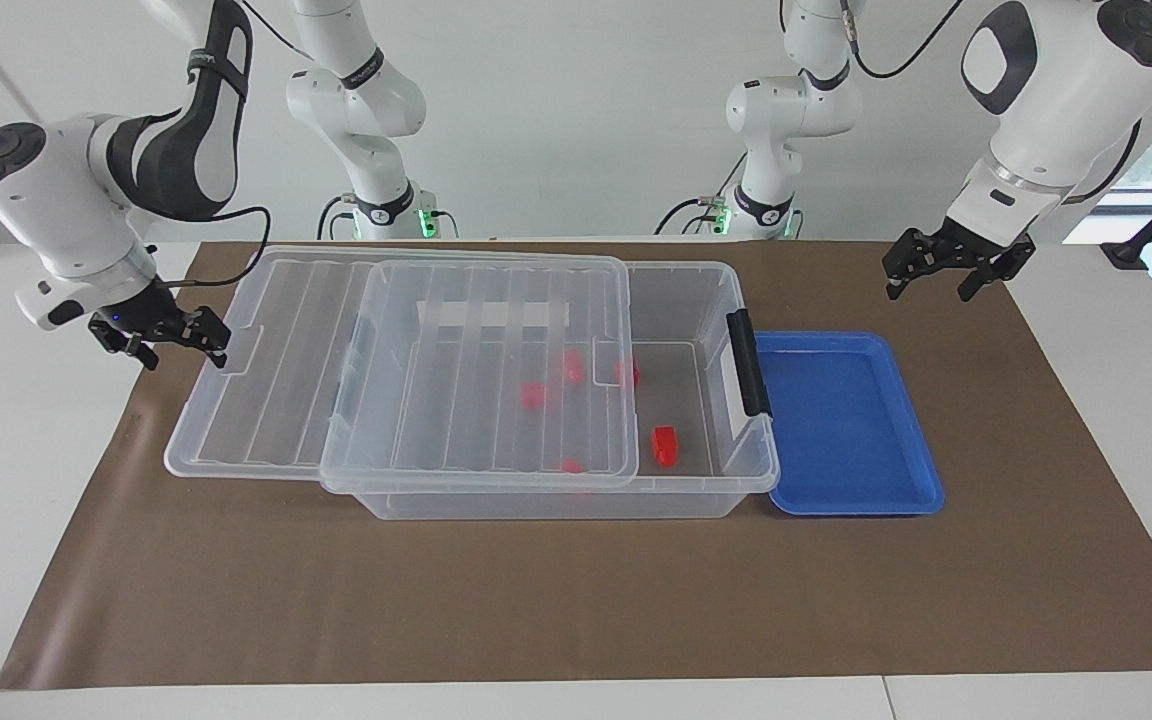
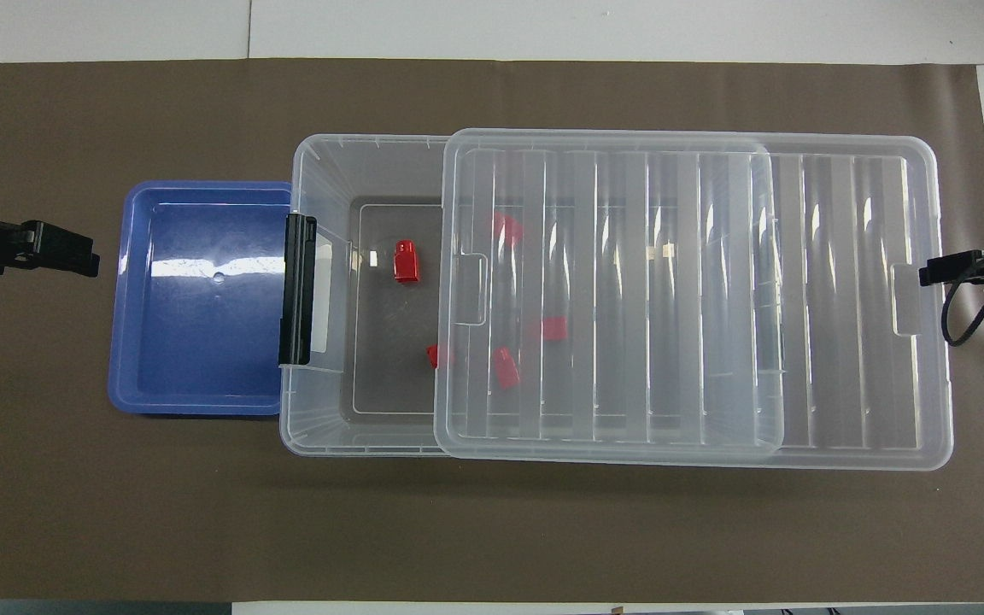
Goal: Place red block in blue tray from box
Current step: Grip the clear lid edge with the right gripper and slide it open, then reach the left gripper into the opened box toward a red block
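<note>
Clear lid [image 1: 396, 360] half off box [image 1: 706, 300], one red block [image 1: 665, 446] uncovered

clear ribbed plastic box [image 1: 706, 300]; glossy blue tray [image 1: 846, 420]; matt, seemingly paper mat [image 1: 576, 600].

The box [image 1: 706, 490] stands on the mat [image 1: 576, 600] on the worktop [image 1: 1116, 400]. The tray [image 1: 846, 420] lies just beside it, toward the left arm's end. The lid [image 1: 416, 370] rests on the box, shifted toward the right arm's end. One block [image 1: 665, 446] lies uncovered in the box; the other blocks [image 1: 533, 396] lie under the lid.
</note>
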